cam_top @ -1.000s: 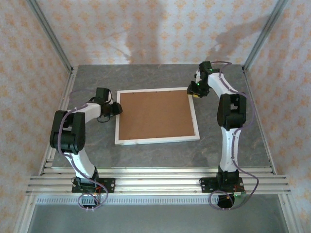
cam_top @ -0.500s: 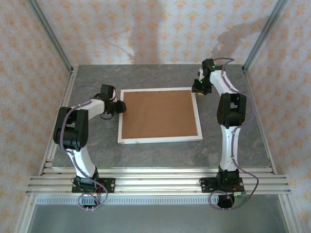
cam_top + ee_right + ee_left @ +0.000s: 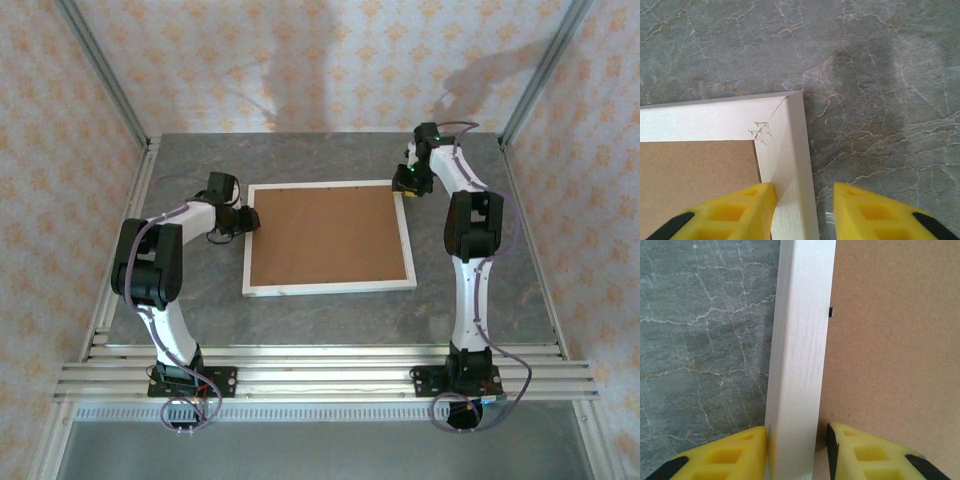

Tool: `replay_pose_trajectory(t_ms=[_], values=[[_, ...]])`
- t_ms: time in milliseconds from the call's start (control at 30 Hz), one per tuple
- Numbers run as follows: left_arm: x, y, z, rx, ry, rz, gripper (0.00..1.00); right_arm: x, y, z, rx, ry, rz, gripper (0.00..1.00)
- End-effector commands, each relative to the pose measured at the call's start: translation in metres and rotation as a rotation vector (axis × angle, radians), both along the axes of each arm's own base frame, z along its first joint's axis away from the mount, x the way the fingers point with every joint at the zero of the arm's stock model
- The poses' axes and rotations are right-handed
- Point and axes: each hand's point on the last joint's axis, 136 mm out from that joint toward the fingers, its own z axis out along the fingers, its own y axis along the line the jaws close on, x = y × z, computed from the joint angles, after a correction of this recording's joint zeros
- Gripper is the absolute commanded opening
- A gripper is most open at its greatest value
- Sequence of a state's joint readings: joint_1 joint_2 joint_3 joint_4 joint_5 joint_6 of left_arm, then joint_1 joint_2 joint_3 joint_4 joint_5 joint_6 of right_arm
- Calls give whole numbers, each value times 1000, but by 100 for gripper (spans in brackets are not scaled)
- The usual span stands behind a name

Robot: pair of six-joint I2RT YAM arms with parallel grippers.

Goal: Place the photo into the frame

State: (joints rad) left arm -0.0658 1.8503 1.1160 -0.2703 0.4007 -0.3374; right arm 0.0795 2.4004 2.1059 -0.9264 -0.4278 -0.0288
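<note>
The frame lies flat and back-up in the middle of the table, with a brown board filling its opening. Its long axis runs left to right, almost square to the table's edges. The left pincer is at the frame's left rail, towards the far end. Its yellow fingers straddle that rail, the outer one touching the rail's edge on the table side and the inner one over the board just beside the rail. Whether it truly clenches the rail I cannot tell. The right pincer is at the far right corner, across the right rail. It stands released: one finger overlaps the rail's inner edge, and a strip of table shows between the rail and the outer finger.
</note>
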Motion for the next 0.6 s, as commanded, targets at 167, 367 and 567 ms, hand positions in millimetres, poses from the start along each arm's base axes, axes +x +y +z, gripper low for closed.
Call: replay_pose_trajectory(t_ms=[167,367,567], values=[[-19,-12,-23,30,108,-46,35,-44,24,-44,-29,173,76,39],[-18,-17,-23,19,107,-55,35,-49,31,-47,-52,197,84,39],[-21,-22,-35,13,135,-62,35,-50,37,-48,-80,209,89,49]])
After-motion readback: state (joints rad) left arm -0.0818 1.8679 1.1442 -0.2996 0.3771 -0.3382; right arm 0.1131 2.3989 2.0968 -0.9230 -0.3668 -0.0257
